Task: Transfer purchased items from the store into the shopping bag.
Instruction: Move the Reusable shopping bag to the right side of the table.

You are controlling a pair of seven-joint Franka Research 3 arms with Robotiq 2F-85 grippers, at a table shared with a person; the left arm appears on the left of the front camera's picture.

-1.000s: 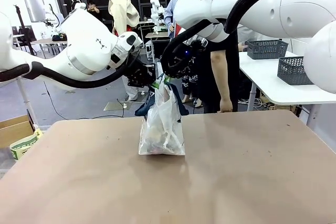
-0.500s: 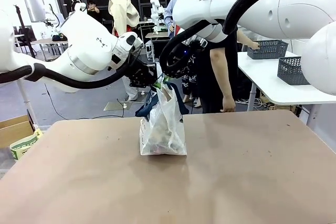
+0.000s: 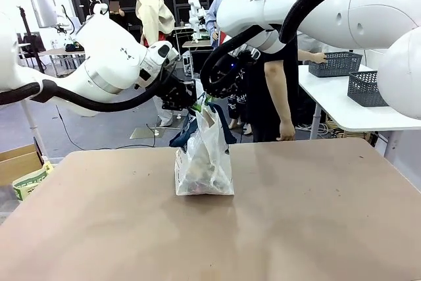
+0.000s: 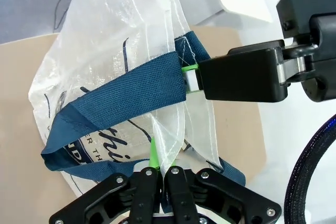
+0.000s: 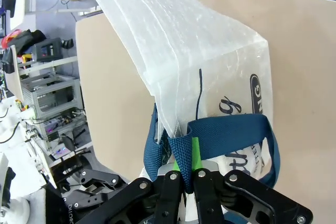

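The shopping bag [image 3: 204,162] stands upright mid-table, clear plastic with navy straps. Dim tan and dark purchased items [image 3: 205,174] show through its lower part. My left gripper [image 3: 191,102] is shut on the bag's top rim from the left; in the left wrist view the gripper [image 4: 161,170] pinches the clear film [image 4: 173,145]. My right gripper [image 3: 212,99] is shut on a navy strap [image 5: 226,129] from the right, and the pinch shows in the right wrist view at the gripper [image 5: 188,170]. A dark grey slotted basket [image 3: 334,62] sits on a side table.
A person [image 3: 276,70] stands beyond the table's far edge, one hand [image 3: 318,57] at the grey basket on the white side table [image 3: 342,110]. A second grey basket [image 3: 368,88] stands there too. Bare brown tabletop [image 3: 217,235] surrounds the bag.
The bag's top has stayed in place. The person's arm has reached out to the grey basket. Both grippers have kept their hold.
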